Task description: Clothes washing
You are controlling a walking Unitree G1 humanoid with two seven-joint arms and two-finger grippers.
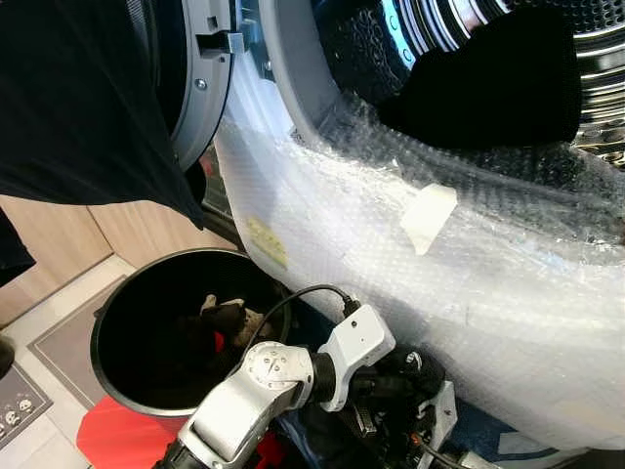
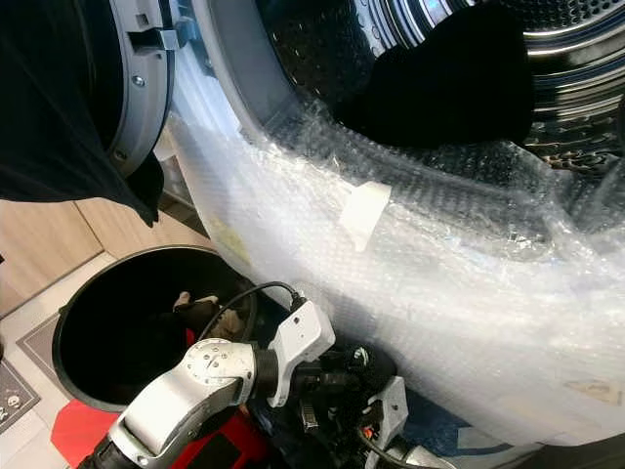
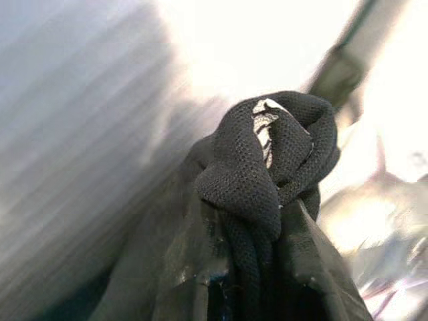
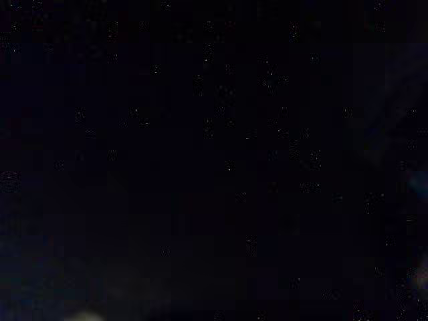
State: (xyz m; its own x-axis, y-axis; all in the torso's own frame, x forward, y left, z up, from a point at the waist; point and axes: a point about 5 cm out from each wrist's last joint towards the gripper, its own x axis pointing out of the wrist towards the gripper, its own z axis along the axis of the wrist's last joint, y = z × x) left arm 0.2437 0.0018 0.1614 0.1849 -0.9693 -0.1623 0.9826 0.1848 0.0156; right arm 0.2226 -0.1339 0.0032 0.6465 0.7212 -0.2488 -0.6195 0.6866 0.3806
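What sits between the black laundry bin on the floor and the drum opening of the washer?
In the left eye view, the washer's bubble-wrapped front spans from the laundry bin to the drum opening; a black garment lies inside.

The washing machine drum (image 1: 459, 39) stands open at 1 o'clock, but a black garment (image 1: 498, 83) lies across its mouth, leaving room mainly above and to its left. Bubble wrap (image 1: 439, 244) covers the lower rim and front from 12 to 4 o'clock. The open door (image 1: 200, 88) and a hanging black cloth (image 1: 78, 98) block 10 to 11 o'clock. The black laundry basket (image 1: 107, 371) at 8 o'clock is open-topped, with clothes (image 1: 225, 318) deep inside.
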